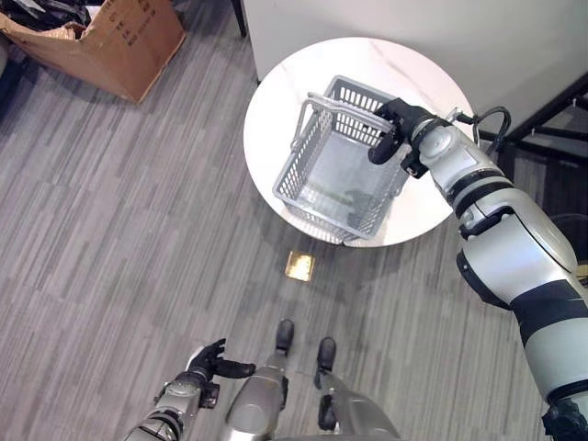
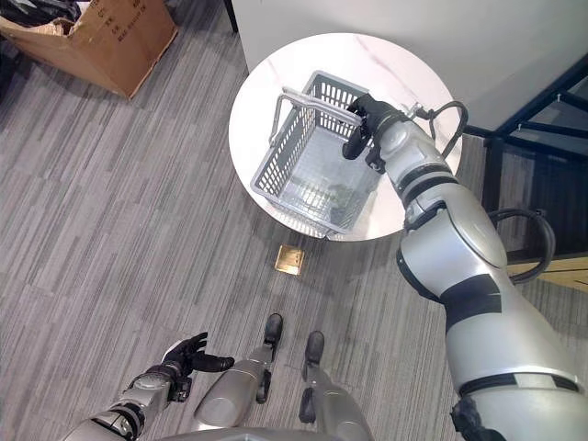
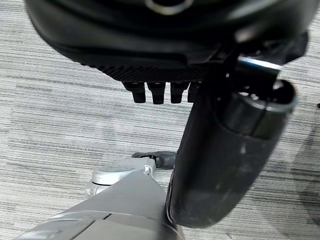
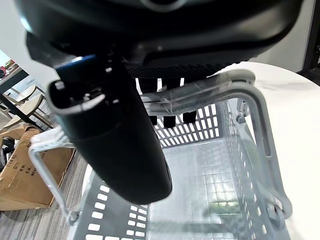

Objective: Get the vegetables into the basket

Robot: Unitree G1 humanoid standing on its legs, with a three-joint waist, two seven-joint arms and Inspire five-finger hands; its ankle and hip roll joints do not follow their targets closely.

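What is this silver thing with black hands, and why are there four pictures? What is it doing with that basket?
It is a walking robot with two arms. Two pictures come from cameras in its head, looking down. The other two come from small cameras on its wrists, so each shows a hand from very close. A grey plastic basket stands on a round white table. The right hand reaches over the basket's rim, right by its handles, with fingers straight, gripping nothing. Whether anything lies in the basket's bottom is too unclear to say. The left hand hangs low by the robot's side, open, holding nothing. A cardboard box sits on the floor.
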